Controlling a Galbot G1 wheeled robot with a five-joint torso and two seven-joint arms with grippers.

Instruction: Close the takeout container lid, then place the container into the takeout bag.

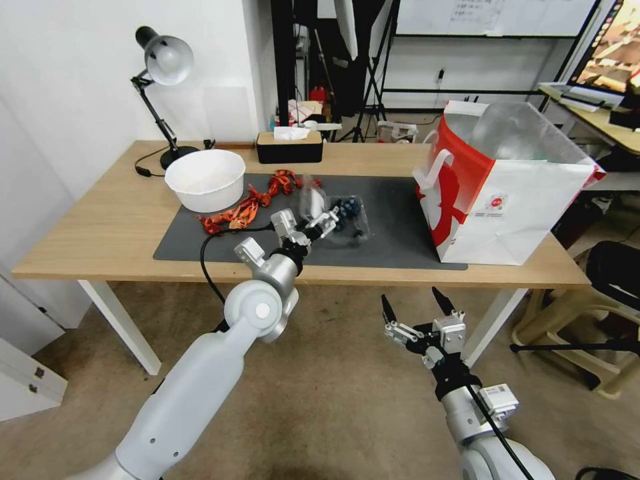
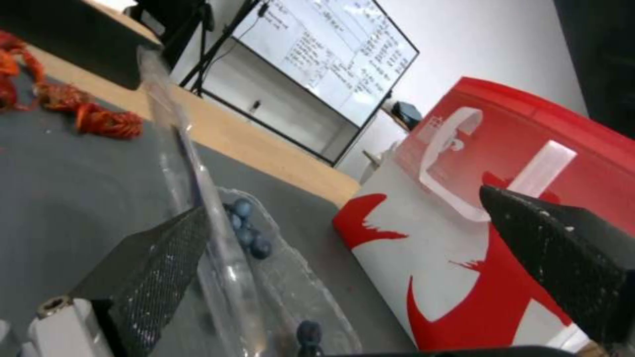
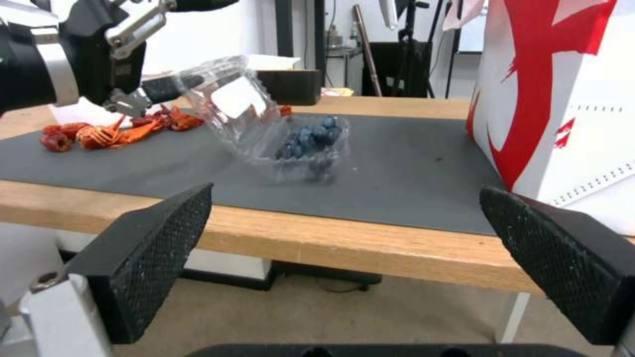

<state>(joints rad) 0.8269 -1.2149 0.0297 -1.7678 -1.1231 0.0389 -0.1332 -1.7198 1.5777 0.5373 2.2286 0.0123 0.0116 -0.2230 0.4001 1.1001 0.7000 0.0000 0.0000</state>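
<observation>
While our left tool (image 1: 319, 223), jaws apart, props the clear sticker-bearing lid (image 3: 228, 96) half-raised | risk: it slips, tipping the clear blueberry clamshell container (image 3: 311, 148) | right tool (image 1: 419, 312) spread wide in front of the table's near edge.

Berry box open, bag upright.
You see the box (image 1: 347, 217) mid-mat, its lid (image 1: 310, 200) raised; the bag (image 1: 497, 183) stands open at the table's right end.
</observation>
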